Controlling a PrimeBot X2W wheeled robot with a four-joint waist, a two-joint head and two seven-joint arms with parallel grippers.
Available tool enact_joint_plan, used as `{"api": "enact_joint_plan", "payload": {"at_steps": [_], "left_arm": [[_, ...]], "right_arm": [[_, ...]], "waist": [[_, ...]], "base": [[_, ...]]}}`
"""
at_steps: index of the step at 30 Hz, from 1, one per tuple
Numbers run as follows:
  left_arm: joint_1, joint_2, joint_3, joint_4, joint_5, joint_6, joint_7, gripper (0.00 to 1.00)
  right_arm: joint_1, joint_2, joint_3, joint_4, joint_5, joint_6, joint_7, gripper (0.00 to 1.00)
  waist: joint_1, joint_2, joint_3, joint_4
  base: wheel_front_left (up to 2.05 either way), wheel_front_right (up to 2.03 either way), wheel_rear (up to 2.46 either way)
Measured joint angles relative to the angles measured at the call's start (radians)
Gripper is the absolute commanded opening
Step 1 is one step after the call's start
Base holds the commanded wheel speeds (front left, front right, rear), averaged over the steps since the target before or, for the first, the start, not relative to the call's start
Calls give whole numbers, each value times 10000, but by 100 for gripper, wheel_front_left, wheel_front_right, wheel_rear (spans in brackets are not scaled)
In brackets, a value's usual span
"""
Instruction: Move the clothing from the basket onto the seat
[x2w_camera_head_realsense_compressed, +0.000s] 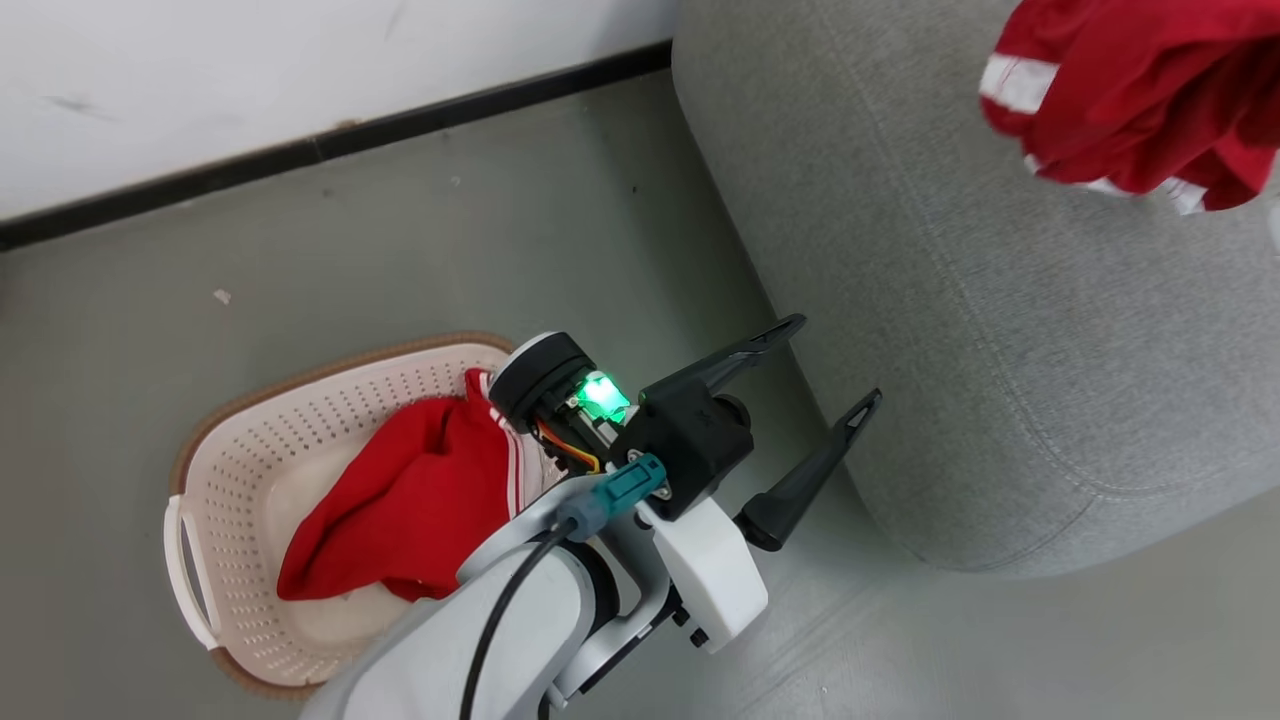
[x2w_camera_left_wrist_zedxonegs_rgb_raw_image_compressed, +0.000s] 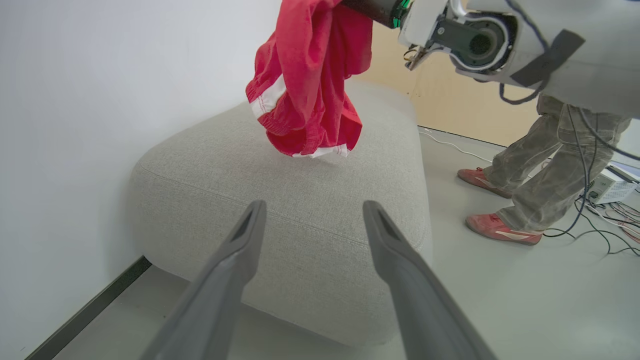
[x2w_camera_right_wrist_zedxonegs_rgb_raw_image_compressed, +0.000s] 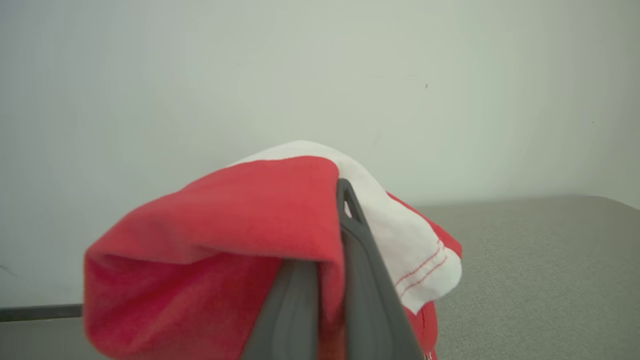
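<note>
**A:** Grey floor and a white wall with a dark skirting strip filled the background of the head view. What was the biggest thing?

**B:** The seat. It was grey woven fabric with rounded edges and a seam running round it. On the floor near it stood the basket, an oval of cream plastic with perforated sides and a brown rim. One red garment lay crumpled inside, with white stripes showing.

**A:** And the left wrist view?

**B:** It added a person's legs and pinkish shoes on the floor past the seat. It also showed the second garment hanging bunched above the seat top. I couldn't tell whether its hem touched the cushion.

**A:** The jaws?

**B:** The right gripper was clamped on that hanging cloth, with red and white fabric draped over its fingers. The left gripper stood spread wide and held nothing. It was over the floor between basket and seat, with its fingers aimed at the seat's side.
</note>
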Motion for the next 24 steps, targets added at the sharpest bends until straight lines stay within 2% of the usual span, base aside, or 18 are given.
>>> {"api": "enact_joint_plan", "payload": {"at_steps": [7, 14, 24], "left_arm": [[-211, -4, -180, -244, 134, 0, 261, 100], [-495, -8, -337, -522, 360, 0, 514, 100], [-868, -12, -401, -907, 571, 2, 702, 100]], "right_arm": [[-1048, -324, 8, 466, 274, 2, 209, 0], [-2140, -840, -426, 1080, 585, 2, 347, 0], [-3730, -1962, -629, 1344, -52, 2, 169, 0]], "waist": [[0, 0, 497, 178], [0, 0, 1089, 382], [0, 0, 1944, 691]], "base": [[0, 0, 0], [0, 0, 0], [0, 0, 0]]}}
